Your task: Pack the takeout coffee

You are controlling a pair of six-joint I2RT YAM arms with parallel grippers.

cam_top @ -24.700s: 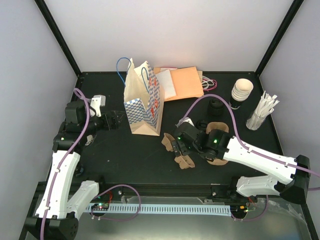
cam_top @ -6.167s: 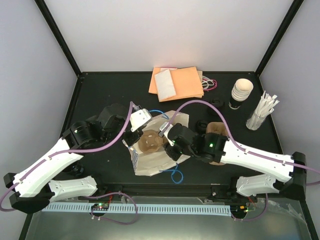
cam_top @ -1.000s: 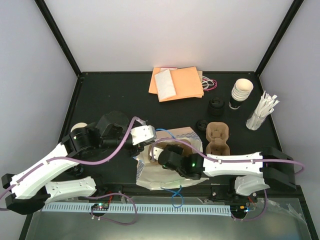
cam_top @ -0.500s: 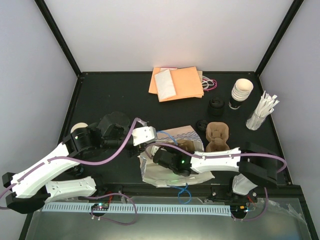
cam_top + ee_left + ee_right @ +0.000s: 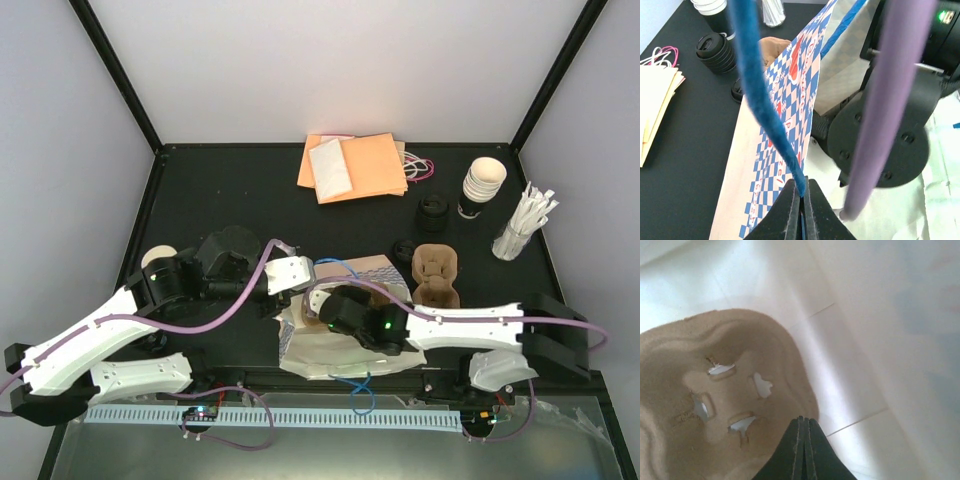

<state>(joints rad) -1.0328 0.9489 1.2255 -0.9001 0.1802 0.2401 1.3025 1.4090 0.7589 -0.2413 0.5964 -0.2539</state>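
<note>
Top external shows us the black counter (image 5: 220, 200) with the paper bag (image 5: 310, 352) lying on its side near the front edge. Inside the bag we see a brown pulp carrier (image 5: 715, 385), and the right gripper (image 5: 801, 424) has its fingers shut on nothing just over the carrier's rim. We find a stack of cups standing upright on the counter beyond the bag and outside it, black lids in a separate stack. Our left gripper (image 5: 801, 192) is clamped on the bag's blue handle (image 5: 756, 85).
</note>
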